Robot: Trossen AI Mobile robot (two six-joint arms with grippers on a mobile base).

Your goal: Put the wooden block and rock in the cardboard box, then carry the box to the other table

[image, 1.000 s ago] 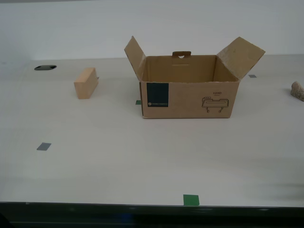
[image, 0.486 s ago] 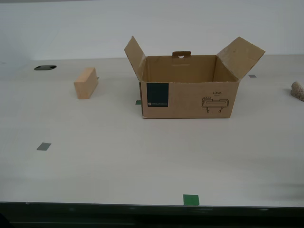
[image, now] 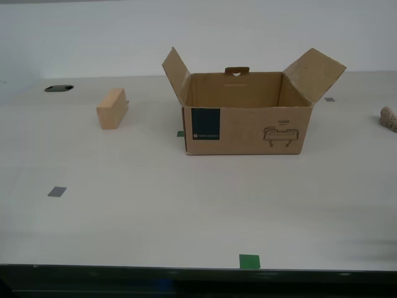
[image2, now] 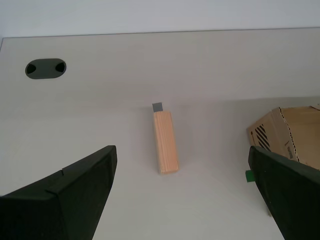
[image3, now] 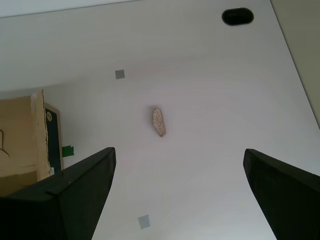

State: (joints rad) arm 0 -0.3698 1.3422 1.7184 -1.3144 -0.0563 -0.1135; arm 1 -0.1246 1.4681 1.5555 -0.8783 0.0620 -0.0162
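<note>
No change across the last second: the wooden block (image: 112, 108) lay at the exterior view's left on the table (image: 186, 211), the cardboard box (image: 248, 121) centre and empty, the rock (image: 389, 118) at right edge. My second hand (image2: 182, 192) and my first hand (image3: 177, 192) both hung apart, empty; loading not yet begun.

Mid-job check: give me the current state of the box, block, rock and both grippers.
cardboard box: upright on the table, flaps open, nothing visible inside.
wooden block: lying on the table, apart from the box, ungrasped.
rock: on the table, ungrasped.
my first gripper: open, above the rock.
my second gripper: open, above the block.
</note>
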